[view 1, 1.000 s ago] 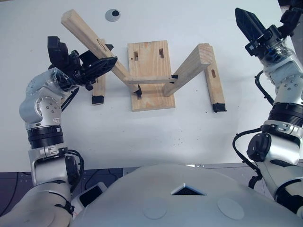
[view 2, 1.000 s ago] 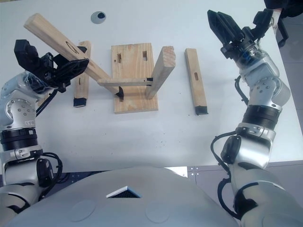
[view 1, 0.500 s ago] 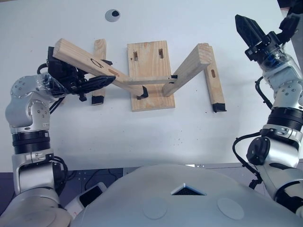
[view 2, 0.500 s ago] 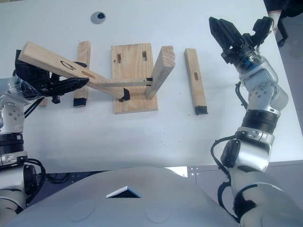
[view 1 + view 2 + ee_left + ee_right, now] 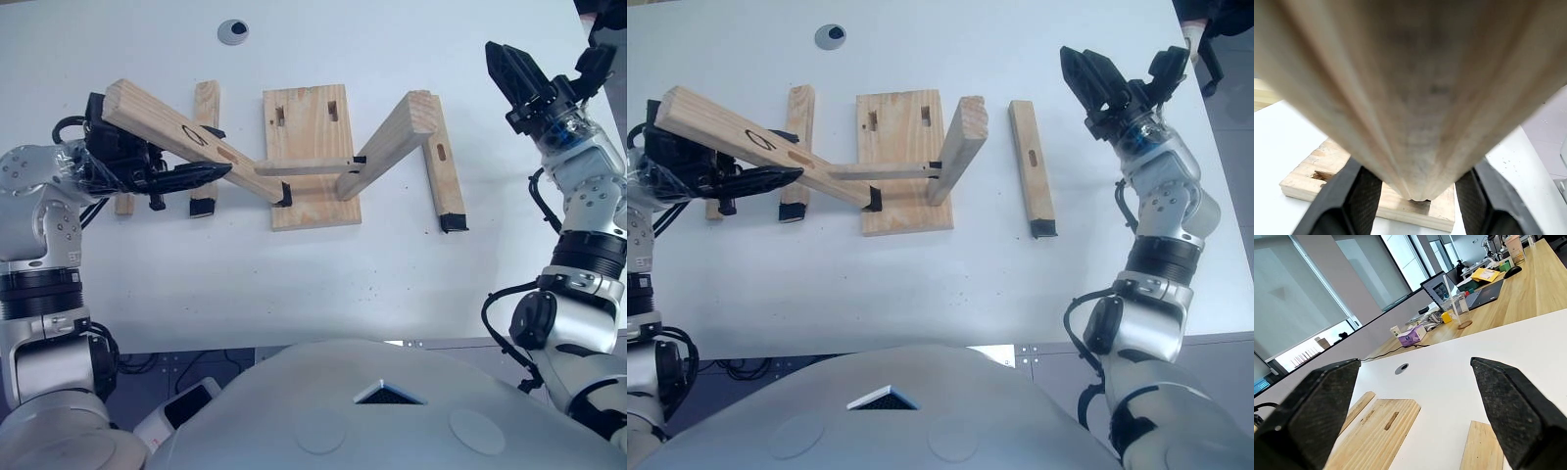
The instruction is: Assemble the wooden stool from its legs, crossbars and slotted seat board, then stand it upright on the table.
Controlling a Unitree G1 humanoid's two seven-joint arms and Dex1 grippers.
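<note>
left gripper (image 5: 199, 174) grips leg (image 5: 147, 111) bearing oval mark (image 5: 198, 136); right gripper (image 5: 547, 67) spread

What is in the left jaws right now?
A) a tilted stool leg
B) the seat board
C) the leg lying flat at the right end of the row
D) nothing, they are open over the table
A: the left jaws are closed around the tilted leg, which slants up off the table while its lower part meets the crossbar above the seat board.
</note>
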